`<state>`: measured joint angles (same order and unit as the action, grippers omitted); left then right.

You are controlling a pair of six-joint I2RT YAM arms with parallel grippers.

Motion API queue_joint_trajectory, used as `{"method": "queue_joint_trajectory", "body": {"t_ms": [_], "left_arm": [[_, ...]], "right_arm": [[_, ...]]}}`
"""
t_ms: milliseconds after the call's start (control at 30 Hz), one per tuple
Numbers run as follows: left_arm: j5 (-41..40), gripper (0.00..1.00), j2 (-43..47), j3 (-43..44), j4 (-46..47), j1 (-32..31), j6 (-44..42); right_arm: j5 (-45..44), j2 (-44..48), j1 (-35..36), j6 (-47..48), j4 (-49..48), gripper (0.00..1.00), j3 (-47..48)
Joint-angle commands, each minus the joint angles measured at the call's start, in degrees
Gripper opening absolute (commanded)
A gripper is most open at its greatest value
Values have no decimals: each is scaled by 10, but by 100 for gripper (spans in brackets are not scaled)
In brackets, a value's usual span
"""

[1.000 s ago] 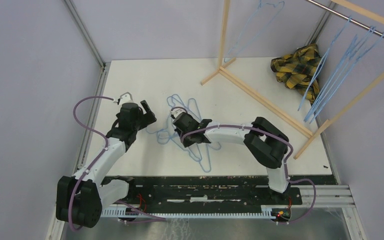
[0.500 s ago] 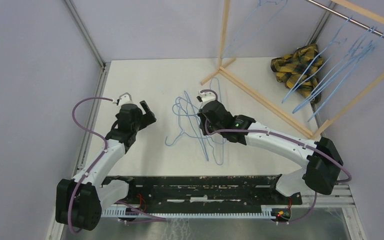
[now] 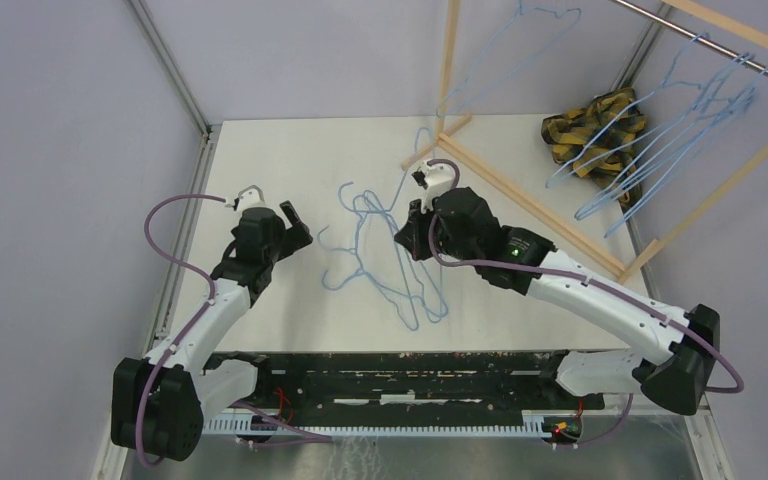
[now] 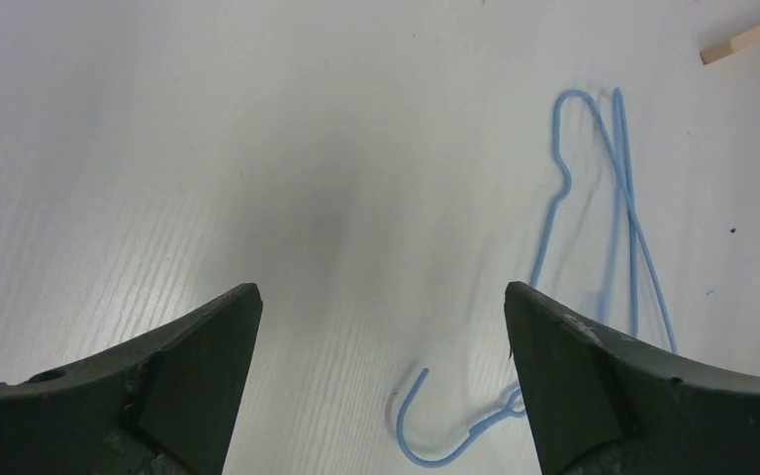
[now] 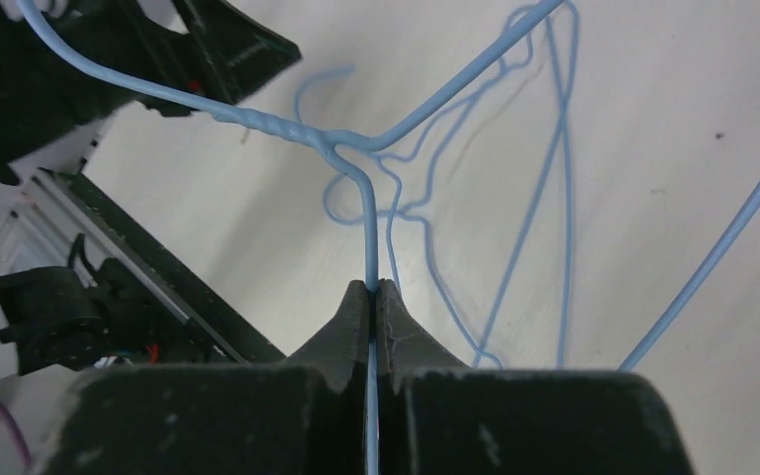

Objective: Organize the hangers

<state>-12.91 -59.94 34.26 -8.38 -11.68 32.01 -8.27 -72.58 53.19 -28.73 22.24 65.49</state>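
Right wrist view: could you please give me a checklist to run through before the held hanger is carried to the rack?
1. Right gripper shut firmly on the held hanger, below its twisted neck: ok.
2. Held hanger free of the hangers on the table: cannot tell, the wires overlap in both views.
3. Left gripper open, empty and apart from the held hanger: ok.
4. Bare stretch on the rack rail beside the hung hangers: ok.
5. Hook facing the rail: cannot tell.
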Motion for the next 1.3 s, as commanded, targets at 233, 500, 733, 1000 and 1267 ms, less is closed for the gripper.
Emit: {"method": "queue_joint_trajectory", "body": {"t_ms": [233, 500, 733, 1000, 1267], "left_arm": [[11, 99, -3, -1, 32, 3, 27], [21, 99, -9, -2, 37, 2, 30], [27, 100, -18, -6, 45, 1, 32], [27, 100, -10, -5, 46, 2, 31], [34, 100, -10, -7, 51, 1, 32]], "right_arm": [[-65, 95, 2, -33, -48, 1, 3], [-225, 199, 1, -46, 20, 1, 1], [-305, 191, -4, 19, -4, 0, 36], [-230, 81, -85, 34, -53, 1, 159], [-213, 15, -152, 33, -101, 1, 250]]}}
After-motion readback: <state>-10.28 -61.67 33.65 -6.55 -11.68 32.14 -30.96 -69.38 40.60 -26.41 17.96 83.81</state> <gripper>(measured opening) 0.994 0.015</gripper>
